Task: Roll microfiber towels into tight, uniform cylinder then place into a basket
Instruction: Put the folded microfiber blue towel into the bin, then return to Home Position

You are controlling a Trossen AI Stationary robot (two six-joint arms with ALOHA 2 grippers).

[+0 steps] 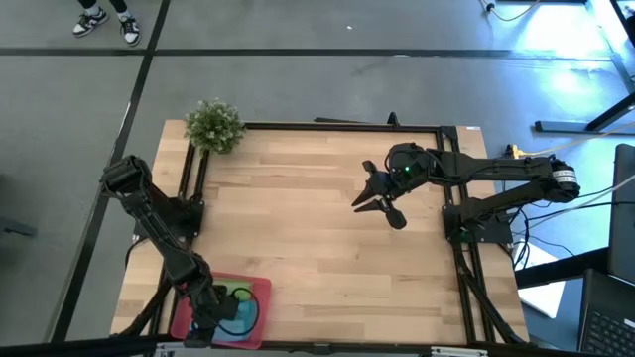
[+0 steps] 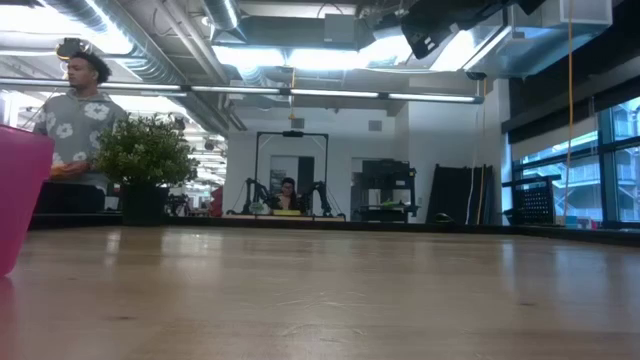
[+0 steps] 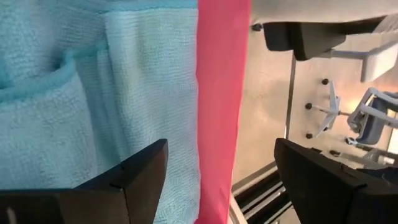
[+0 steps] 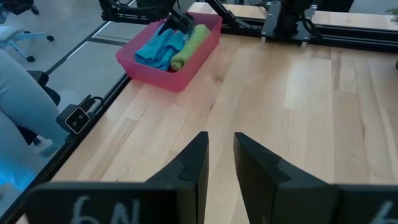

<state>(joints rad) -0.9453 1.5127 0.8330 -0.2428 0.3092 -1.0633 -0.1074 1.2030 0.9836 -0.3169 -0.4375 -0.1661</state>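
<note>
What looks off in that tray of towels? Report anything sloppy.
The blue towel in the red tray is not a tight cylinder: it lies rumpled and loosely folded. The green towel beside it is a neat roll. The left gripper hangs open over the blue one. Nothing spilled onto the table.

basket (image 2: 18,195): low view cuts it at the picture's edge, only one pink wall shows
blue towel (image 3: 74,99): left wrist view too close, roll shape can't be judged, edges out of frame
left end effector (image 1: 220,309): sits over the basket from above, covers part of both towels
green towel (image 1: 241,293): only part shows in the high view
person (image 1: 107,20): shoes at the top edge of the high view, head and torso in the low view
</note>
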